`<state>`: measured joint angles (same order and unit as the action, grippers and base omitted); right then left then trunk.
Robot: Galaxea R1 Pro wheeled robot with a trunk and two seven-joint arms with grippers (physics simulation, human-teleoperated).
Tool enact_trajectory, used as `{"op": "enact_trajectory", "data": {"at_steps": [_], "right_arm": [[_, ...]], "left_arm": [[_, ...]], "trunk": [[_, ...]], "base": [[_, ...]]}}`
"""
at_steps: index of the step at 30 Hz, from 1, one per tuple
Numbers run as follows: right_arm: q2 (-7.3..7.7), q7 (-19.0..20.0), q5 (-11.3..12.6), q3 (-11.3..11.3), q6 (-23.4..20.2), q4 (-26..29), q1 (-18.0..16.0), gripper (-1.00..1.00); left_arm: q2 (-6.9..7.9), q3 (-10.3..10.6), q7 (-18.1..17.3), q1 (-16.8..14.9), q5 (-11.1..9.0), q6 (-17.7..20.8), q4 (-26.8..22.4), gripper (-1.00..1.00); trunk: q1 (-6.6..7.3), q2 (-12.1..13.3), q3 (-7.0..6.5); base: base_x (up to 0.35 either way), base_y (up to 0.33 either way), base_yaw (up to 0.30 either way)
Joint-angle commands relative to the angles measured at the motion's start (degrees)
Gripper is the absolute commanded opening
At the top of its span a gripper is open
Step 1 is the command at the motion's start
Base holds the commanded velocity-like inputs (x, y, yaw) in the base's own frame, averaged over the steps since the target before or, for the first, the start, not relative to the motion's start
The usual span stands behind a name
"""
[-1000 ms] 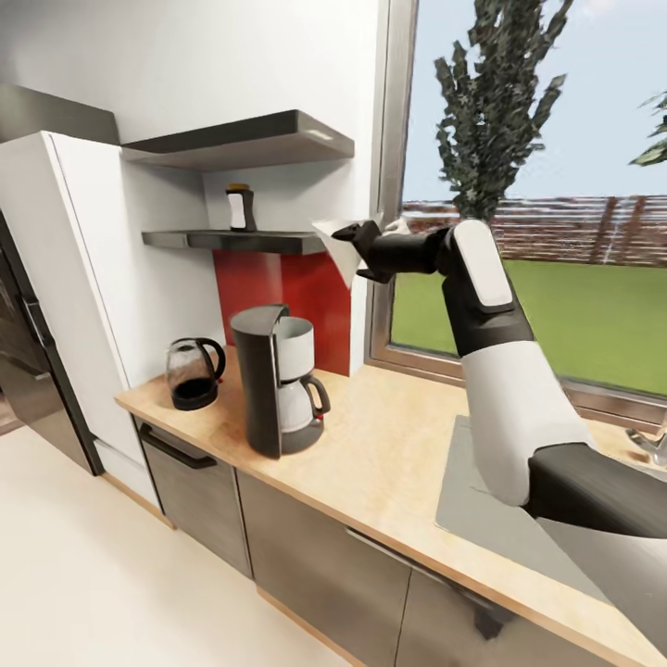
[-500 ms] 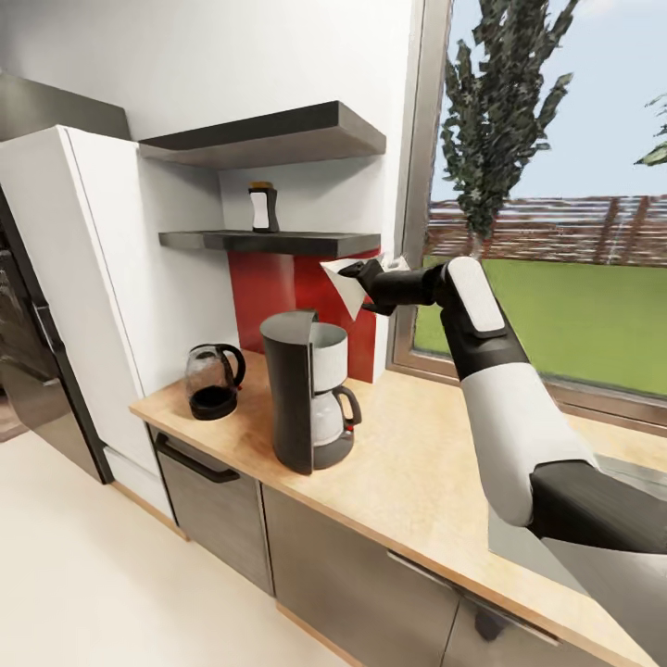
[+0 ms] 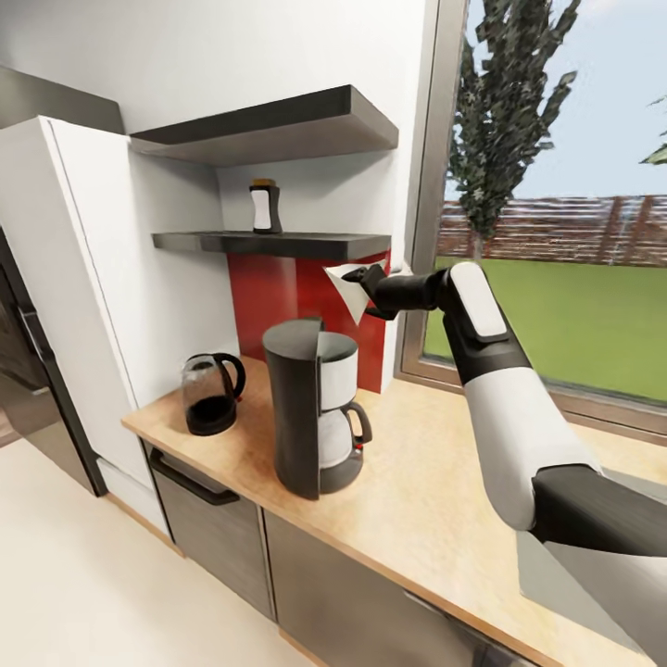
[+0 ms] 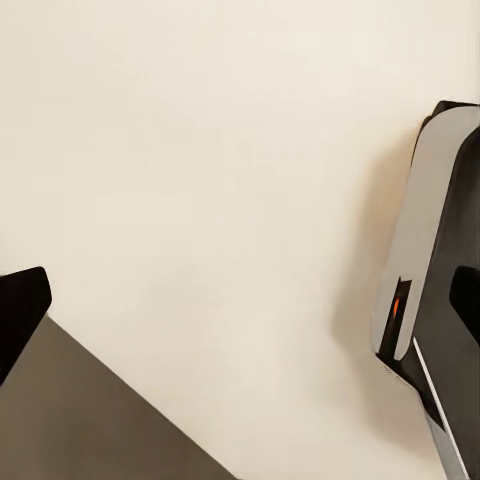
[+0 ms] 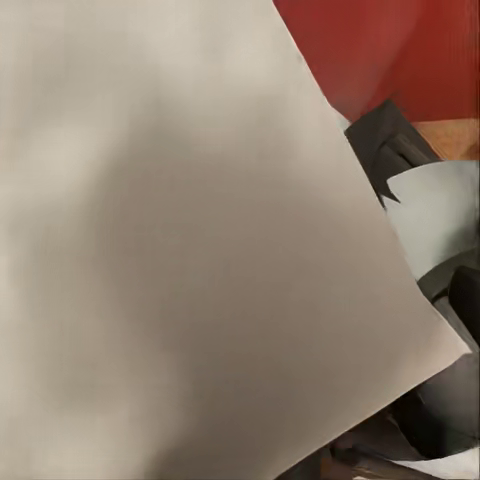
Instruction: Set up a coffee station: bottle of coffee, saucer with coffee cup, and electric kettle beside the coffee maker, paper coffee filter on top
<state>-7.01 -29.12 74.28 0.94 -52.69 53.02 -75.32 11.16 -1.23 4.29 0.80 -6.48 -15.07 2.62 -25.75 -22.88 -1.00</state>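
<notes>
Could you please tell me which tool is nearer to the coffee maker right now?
Right. The right tool holds the paper coffee filter just above and behind the coffee maker. The left wrist view looks at pale floor, so the left tool seems well away.

I see a white filter [image 3: 350, 289], a black and grey coffee maker [image 3: 310, 408], a red backsplash [image 3: 269, 296] and a light wood countertop [image 3: 426, 500].

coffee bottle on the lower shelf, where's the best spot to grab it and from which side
Grip the bottle of coffee around its labelled body, hand coming level from the open room side. It stands upright near the front of the kitchen shelf; the wall behind and the upper shelf overhead likely make other approaches awkward.
</notes>
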Motion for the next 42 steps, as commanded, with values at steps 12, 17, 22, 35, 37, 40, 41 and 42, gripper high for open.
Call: {"op": "enact_trajectory", "data": {"at_steps": [12, 17, 22, 35, 37, 40, 41, 42], "right_arm": [[0.51, -0.5, 0.85, 0.02, 0.11, 0.07, 3.53, -1.0], [0.51, -0.5, 0.79, 0.03, 0.04, -0.01, 3.62, -1.0], [0.51, -0.5, 0.78, 0.02, 0.08, 0.04, 3.61, -1.0], [0.51, -0.55, 0.71, 0.03, 0.04, 0.02, 3.62, -1.0], [0.51, -0.55, 0.7, 0.03, 0.04, 0.0, 3.61, -1.0], [0.51, -0.57, 0.68, 0.02, 0.04, -0.06, 3.64, -1.0], [0.51, -0.58, 0.65, 0.02, 0.04, -0.08, 3.66, -1.0], [0.51, -0.58, 0.64, 0.02, 0.04, -0.09, 3.67, -1.0]], "left_arm": [[0.0, -0.09, -0.08, -0.01, -0.38, -0.31, 0.1, 1.0], [0.02, -0.09, -0.08, -0.01, -0.38, -0.31, 0.1, 1.0], [0.08, -0.09, -0.08, -0.01, -0.38, -0.31, 0.1, 1.0], [0.01, -0.09, -0.08, -0.01, -0.38, -0.31, 0.1, 1.0], [0.0, -0.09, -0.08, -0.01, -0.38, -0.31, 0.1, 1.0], [0.0, -0.09, -0.08, -0.01, -0.38, -0.31, 0.1, 1.0], [0.0, -0.09, -0.08, -0.01, -0.38, -0.31, 0.1, 1.0], [0.0, -0.09, -0.08, -0.01, -0.38, -0.31, 0.1, 1.0]], "trunk": [[-0.03, -0.03, 0.0], [-0.03, -0.03, 0.0], [-0.03, -0.03, 0.0], [-0.03, -0.03, 0.0], [-0.03, -0.03, 0.0], [-0.03, -0.03, 0.0], [-0.03, -0.03, 0.0], [-0.03, -0.03, 0.0]], "base": [[0.02, 0.0, 0.0], [0.001, 0.001, 0.0], [0.104, 0.13, 0.0], [0.065, 0.078, 0.0], [0.001, 0.07, 0.0], [0.0, 0.024, 0.0], [0.0, 0.009, 0.0], [0.0, 0.006, 0.0]]}}
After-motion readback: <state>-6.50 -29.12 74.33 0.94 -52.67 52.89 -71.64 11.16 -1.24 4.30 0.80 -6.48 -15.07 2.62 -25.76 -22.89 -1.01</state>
